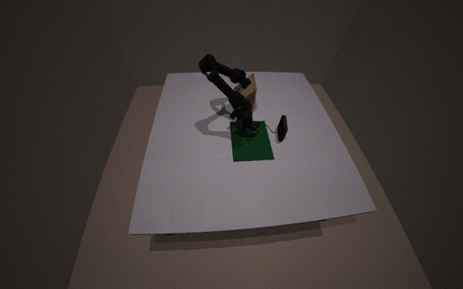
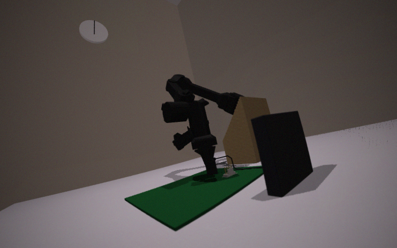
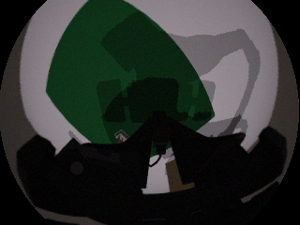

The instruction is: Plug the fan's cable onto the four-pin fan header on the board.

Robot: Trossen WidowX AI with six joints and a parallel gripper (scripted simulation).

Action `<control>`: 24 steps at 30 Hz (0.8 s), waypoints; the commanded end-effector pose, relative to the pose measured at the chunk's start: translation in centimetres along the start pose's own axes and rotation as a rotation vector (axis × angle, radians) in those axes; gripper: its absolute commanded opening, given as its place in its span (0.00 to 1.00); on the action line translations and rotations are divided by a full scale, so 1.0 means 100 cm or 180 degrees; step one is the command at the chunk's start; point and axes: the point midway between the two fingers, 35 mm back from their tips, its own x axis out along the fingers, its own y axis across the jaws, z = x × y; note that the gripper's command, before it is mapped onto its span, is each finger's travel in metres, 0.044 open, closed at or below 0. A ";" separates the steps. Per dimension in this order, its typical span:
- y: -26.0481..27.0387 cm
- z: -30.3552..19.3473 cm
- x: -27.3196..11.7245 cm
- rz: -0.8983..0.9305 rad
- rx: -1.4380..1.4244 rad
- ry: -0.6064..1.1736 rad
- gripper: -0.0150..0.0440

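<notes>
- Pincer point(image 1: 247, 128) point(image 2: 212, 172) point(image 3: 159, 119): nearly closed, gripping the black cable plug point(image 3: 160, 148) beside the four-pin header point(image 2: 227, 174) point(image 3: 121, 136).
- Plug: off the header pins.
- Cable point(image 2: 232, 162) point(image 3: 155, 163): arches behind the header.
- Board point(image 1: 252, 148) point(image 2: 187, 204) point(image 3: 80, 70): lies flat beneath the header.
- Fan point(image 1: 282, 128) point(image 2: 284, 155): stands upright on the worktop point(image 1: 205, 194) point(image 2: 117, 225), apart from the header.

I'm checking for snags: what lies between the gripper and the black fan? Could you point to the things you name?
The white header point(image 2: 228, 175) point(image 3: 121, 136) and the thin cable point(image 1: 270, 128) point(image 2: 247, 168) point(image 3: 156, 162), as the exterior view shows; the top view shows only the cable.
</notes>
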 end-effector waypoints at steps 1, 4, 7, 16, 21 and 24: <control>0.000 0.000 0.000 0.0002 0.0007 -0.0002 0.25; 0.002 0.001 -0.018 0.0006 -0.0002 -0.0001 0.25; 0.001 0.000 -0.048 -0.0001 -0.0015 -0.0008 0.25; 0.010 -0.005 -0.050 0.0006 -0.0278 -0.0006 0.25; 0.028 -0.018 -0.050 0.0015 -0.0812 -0.0002 0.25; 0.038 -0.026 -0.050 0.0017 -0.1132 -0.0002 0.25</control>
